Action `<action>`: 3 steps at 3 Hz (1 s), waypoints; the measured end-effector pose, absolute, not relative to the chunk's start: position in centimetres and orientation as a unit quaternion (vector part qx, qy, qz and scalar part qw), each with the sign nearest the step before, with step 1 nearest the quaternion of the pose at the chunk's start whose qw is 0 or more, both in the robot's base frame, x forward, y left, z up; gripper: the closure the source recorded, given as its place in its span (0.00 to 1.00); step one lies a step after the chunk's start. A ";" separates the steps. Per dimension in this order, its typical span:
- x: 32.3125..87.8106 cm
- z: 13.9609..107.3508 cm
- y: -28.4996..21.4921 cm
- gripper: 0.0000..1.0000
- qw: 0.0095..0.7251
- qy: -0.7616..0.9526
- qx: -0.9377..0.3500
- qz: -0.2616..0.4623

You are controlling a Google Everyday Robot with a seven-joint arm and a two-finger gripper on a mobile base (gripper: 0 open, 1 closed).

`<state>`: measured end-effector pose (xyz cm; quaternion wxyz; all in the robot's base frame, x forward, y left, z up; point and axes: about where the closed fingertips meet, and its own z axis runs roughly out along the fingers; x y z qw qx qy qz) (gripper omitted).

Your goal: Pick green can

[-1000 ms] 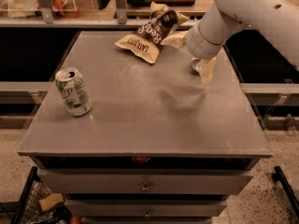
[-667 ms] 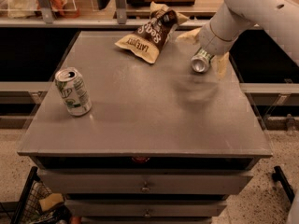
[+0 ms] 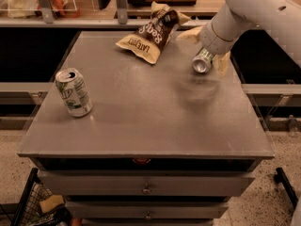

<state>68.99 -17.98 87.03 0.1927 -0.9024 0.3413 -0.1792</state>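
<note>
The green can (image 3: 202, 62), dark green with pale stripes, is tilted with its shiny silver end facing the camera. It lies on the back right part of the table (image 3: 141, 121). My gripper (image 3: 207, 52) comes in from the upper right on the white arm and is open around the can. One pale finger (image 3: 221, 64) shows to the can's right and the other (image 3: 190, 34) behind it. The can's shadow falls on the table just below.
A mostly white can with a green logo (image 3: 74, 92) stands upright near the table's left edge. A brown and cream chip bag (image 3: 149, 31) lies at the back middle. A shelf rail runs behind the table. Drawers sit below the front edge.
The gripper, low over the table a second ago, has moved sideways, open around the green can. The can's silver end now shows. The white can and the bag have not moved.
</note>
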 end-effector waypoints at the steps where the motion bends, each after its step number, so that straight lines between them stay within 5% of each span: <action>1: 70.3 86.6 -17.9 0.00 0.190 0.307 -0.912 -0.196; 3: 72.9 85.1 -18.2 0.00 0.170 0.261 -0.929 -0.199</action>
